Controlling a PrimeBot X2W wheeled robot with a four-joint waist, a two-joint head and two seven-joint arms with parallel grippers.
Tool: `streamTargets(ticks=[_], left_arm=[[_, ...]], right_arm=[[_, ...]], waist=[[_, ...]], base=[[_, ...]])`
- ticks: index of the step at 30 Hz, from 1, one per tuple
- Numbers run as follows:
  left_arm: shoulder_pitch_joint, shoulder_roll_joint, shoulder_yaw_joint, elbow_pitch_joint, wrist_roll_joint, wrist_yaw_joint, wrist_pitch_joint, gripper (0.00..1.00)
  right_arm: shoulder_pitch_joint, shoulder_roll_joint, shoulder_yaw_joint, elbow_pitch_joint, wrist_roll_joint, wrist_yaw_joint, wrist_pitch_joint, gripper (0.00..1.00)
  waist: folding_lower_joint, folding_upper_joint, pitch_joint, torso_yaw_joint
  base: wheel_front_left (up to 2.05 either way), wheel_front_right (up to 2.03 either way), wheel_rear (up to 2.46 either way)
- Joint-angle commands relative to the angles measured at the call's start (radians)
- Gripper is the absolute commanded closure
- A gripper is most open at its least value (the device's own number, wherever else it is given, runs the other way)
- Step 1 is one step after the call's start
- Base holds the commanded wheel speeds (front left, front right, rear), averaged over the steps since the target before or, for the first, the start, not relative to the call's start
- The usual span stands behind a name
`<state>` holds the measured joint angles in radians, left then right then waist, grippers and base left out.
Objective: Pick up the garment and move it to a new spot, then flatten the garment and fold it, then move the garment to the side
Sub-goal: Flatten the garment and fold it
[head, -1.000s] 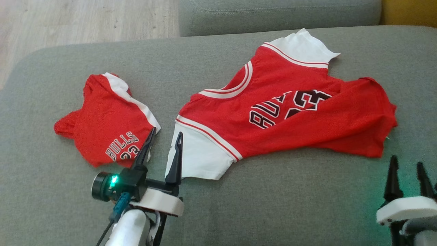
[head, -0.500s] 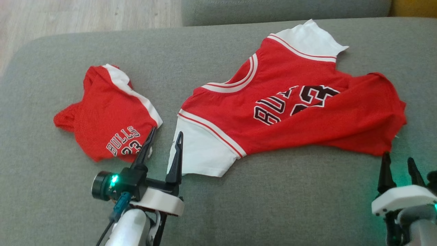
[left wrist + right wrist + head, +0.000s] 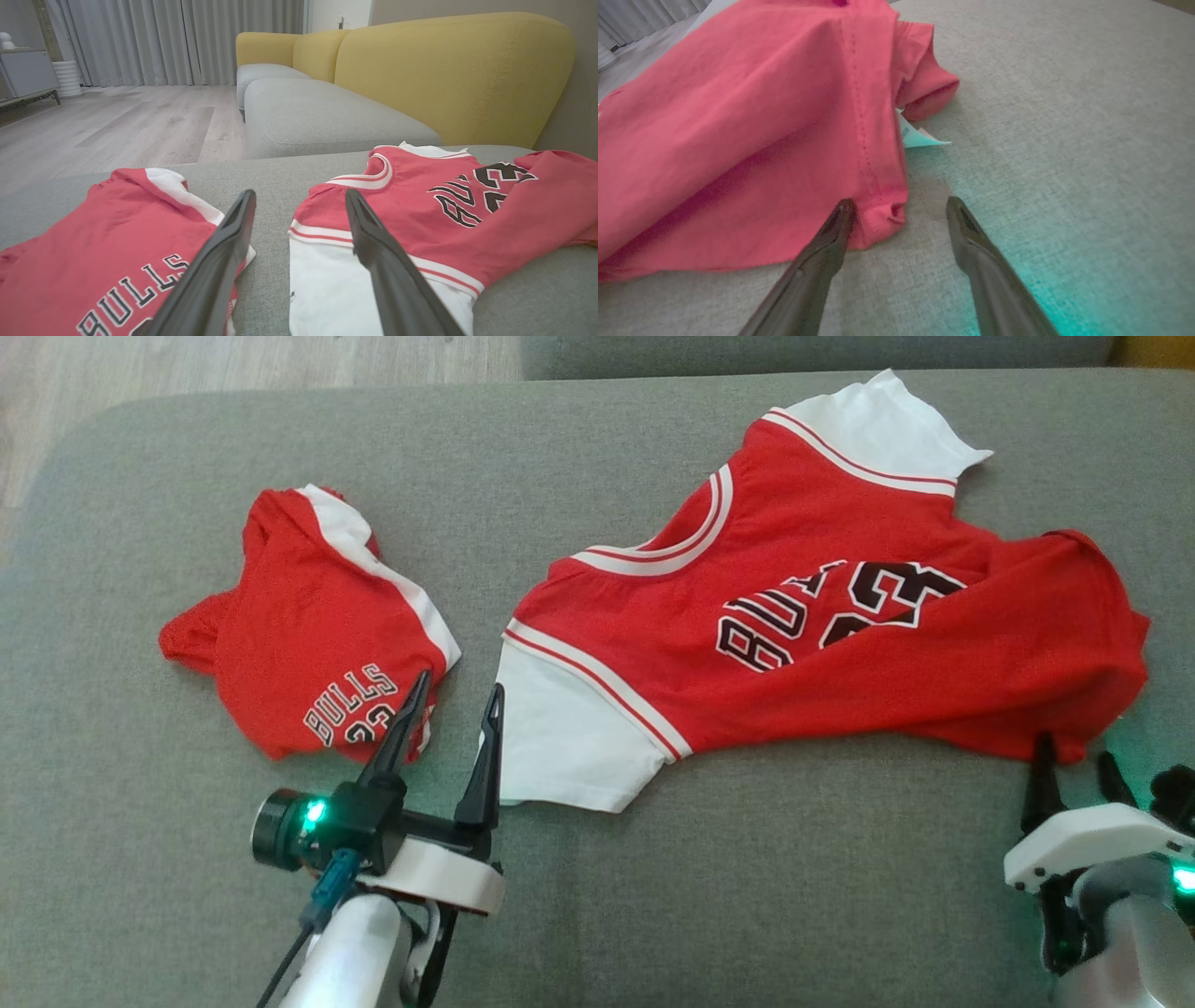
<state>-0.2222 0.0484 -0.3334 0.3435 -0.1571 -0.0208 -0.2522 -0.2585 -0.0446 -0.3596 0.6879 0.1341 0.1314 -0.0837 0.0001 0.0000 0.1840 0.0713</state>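
Note:
The garment, a red jersey with white sleeves and black lettering, lies spread and creased on the grey sofa seat. It also shows in the left wrist view and the right wrist view. My right gripper is open at its lower right hem corner, and that corner lies between the fingers. My left gripper is open, with its fingers pointing into the gap between the jersey's white sleeve and a smaller red garment. Nothing is held.
The smaller red garment, folded, lies at the seat's left. A white label pokes out under the jersey's hem. A second grey seat and yellow backrests lie beyond. Wooden floor borders the seat's far left.
The head camera has shifted, so the whole picture slid. My right gripper has come forward to the jersey's lower right corner. The left gripper keeps its place, still open.

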Motion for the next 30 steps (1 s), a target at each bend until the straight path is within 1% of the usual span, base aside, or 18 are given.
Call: streamTargets(ticks=[1,2,5,8,12,16,20,25,30], left_arm=[[-0.041,0.002,0.030,-0.026,0.009,0.001,-0.010,0.00],[-0.041,0.002,0.031,-0.025,0.010,0.003,-0.010,0.00],[-0.038,0.002,0.035,-0.021,0.010,0.006,-0.010,0.00],[-0.029,0.002,0.038,-0.011,0.009,0.007,-0.010,0.00],[-0.022,0.002,0.037,0.019,0.008,0.006,-0.010,0.00],[-0.024,0.002,0.032,0.057,0.004,-0.001,-0.010,0.00],[-0.030,0.002,0.017,0.099,0.003,-0.014,-0.006,0.00],[-0.037,0.003,-0.004,0.154,-0.004,-0.031,0.023,0.00],[-0.036,0.003,-0.032,0.209,-0.014,-0.049,0.090,0.00]], right_arm=[[-0.020,-0.006,0.036,0.003,-0.010,-0.001,-0.001,0.53],[-0.021,-0.006,0.039,0.009,-0.019,-0.001,-0.004,0.99],[-0.022,-0.006,0.038,0.019,-0.035,-0.001,-0.017,1.00],[-0.017,-0.006,0.017,0.004,-0.052,-0.001,-0.034,1.00],[-0.008,-0.006,-0.045,-0.048,-0.085,-0.001,-0.045,1.00],[0.002,-0.006,-0.085,-0.108,-0.092,-0.001,-0.033,1.00],[0.018,-0.006,-0.084,-0.161,-0.073,-0.001,-0.006,1.00],[0.040,-0.006,-0.061,-0.206,-0.049,-0.001,0.016,1.00],[0.054,-0.006,-0.036,-0.218,-0.030,-0.001,0.023,1.00]], waist=[[-0.0001,0.0000,0.000,0.000],[-0.0001,0.0000,-0.001,-0.001],[-0.0001,0.0000,-0.007,-0.007],[-0.0001,0.0000,-0.021,-0.019],[-0.0001,0.0000,-0.038,-0.036],[-0.0001,0.0000,-0.045,-0.050],[-0.0001,0.0000,-0.042,-0.056],[-0.0001,0.0000,-0.039,-0.066],[-0.0001,0.0000,-0.043,-0.083]], base=[[0.00,0.00,0.00],[0.00,0.00,0.00],[0.00,0.00,0.00],[0.00,0.00,0.00],[0.00,0.00,0.00],[0.00,0.00,0.00],[0.00,0.00,0.00],[0.00,0.00,0.00],[0.00,0.00,0.00]])
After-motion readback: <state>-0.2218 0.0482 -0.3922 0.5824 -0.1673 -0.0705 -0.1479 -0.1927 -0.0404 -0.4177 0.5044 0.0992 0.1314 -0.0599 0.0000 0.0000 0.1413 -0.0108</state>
